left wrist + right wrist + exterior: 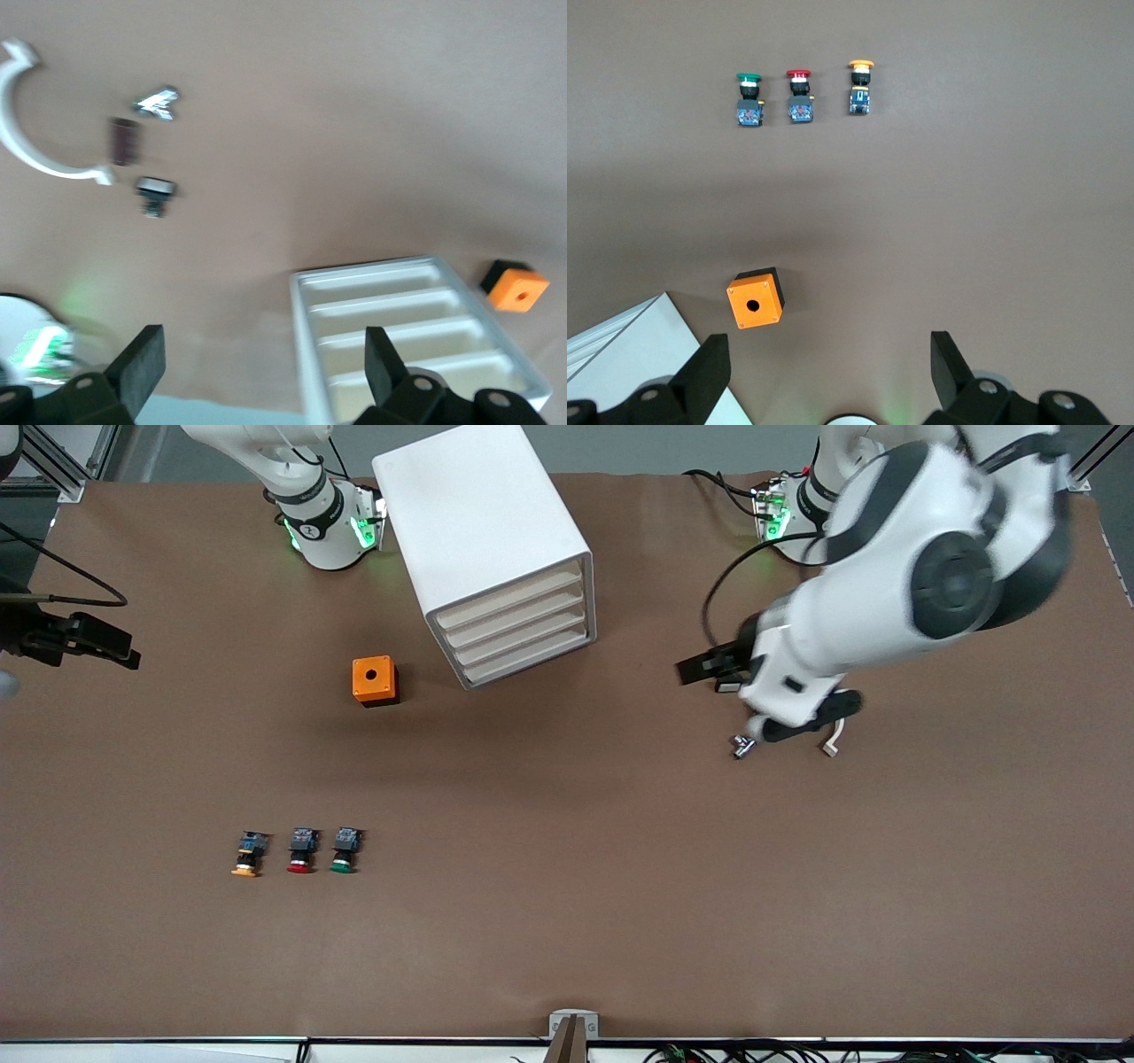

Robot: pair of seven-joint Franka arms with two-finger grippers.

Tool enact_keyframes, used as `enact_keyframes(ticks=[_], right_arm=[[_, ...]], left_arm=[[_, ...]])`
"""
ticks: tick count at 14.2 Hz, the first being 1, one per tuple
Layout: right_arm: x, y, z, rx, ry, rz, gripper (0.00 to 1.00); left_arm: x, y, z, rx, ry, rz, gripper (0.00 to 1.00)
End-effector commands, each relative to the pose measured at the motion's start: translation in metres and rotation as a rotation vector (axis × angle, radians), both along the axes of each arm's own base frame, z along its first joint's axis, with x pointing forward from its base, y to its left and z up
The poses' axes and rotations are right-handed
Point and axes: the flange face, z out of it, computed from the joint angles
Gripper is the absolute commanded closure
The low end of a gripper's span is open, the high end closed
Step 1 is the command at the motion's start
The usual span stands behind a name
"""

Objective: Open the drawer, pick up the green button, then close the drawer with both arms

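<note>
The white cabinet (483,522) stands between the two arm bases, and its four cream-fronted drawers (518,633) are all shut. They also show in the left wrist view (399,328). The green-capped button (345,849) lies on the table nearer the front camera, beside a red-capped one (302,851) and a yellow-capped one (249,854). It also shows in the right wrist view (749,97). My left gripper (709,673) is open and empty over bare table, beside the cabinet toward the left arm's end (263,363). My right gripper (830,367) is open and empty, high over the table in front of its own base.
A small orange box with a round hole (374,679) sits beside the cabinet toward the right arm's end. Small loose parts (742,746) and a white curved piece (831,744) lie under the left arm.
</note>
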Motion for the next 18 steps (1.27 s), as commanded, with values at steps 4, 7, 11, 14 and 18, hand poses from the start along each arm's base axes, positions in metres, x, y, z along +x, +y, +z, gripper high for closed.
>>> enact_keyframes(ticks=[4, 7, 11, 14, 18], right_arm=[[-0.011, -0.013, 0.006, 0.023, -0.037, 0.054, 0.00], [-0.011, -0.008, 0.007, 0.013, -0.039, 0.066, 0.00], [-0.011, -0.004, 0.009, 0.004, -0.046, 0.077, 0.00], [-0.010, 0.001, 0.009, 0.004, -0.052, 0.086, 0.00], [-0.009, 0.006, 0.009, 0.006, -0.052, 0.095, 0.00]], left_arm=[[0.000, 0.127, 0.017, 0.022, 0.020, -0.137, 0.01], [-0.013, 0.171, 0.011, 0.060, 0.033, -0.168, 0.01], [-0.030, 0.217, -0.012, 0.058, -0.003, -0.207, 0.01], [-0.037, 0.228, -0.025, 0.122, -0.056, -0.238, 0.01], [-0.034, 0.253, -0.005, 0.134, -0.139, -0.259, 0.01]])
